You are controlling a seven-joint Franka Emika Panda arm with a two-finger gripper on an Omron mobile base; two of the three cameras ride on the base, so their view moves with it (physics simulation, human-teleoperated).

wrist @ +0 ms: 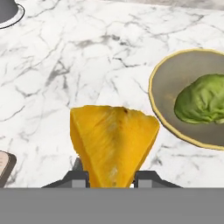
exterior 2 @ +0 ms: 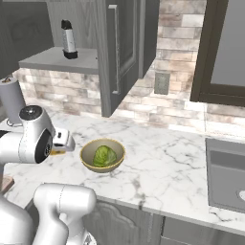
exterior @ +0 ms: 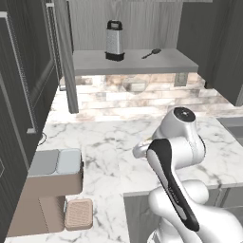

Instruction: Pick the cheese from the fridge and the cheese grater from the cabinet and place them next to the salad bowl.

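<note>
The cheese (wrist: 111,140), a yellow-orange wedge, sits between my gripper's (wrist: 111,178) two dark finger tips, and the gripper is shut on it just above the marble counter. The salad bowl (wrist: 162,89), tan with a green lettuce ball (wrist: 202,98), stands close on the right of the cheese. From the right base view, the gripper (exterior 2: 61,148) hangs left of the salad bowl (exterior 2: 102,155), an orange sliver of cheese (exterior 2: 58,152) under it. The cheese grater (exterior: 114,40), silver with black handle, stands upright on the open cabinet's shelf (exterior: 137,64). The fridge is out of view.
A small black spoon (exterior: 151,53) lies right of the grater. A coffee machine (exterior: 52,190) stands at the counter's front left. A paper towel roll (exterior 2: 12,100) stands behind the arm. A sink (exterior 2: 225,177) lies at the far right. The cabinet door (exterior 2: 119,52) hangs open above the bowl.
</note>
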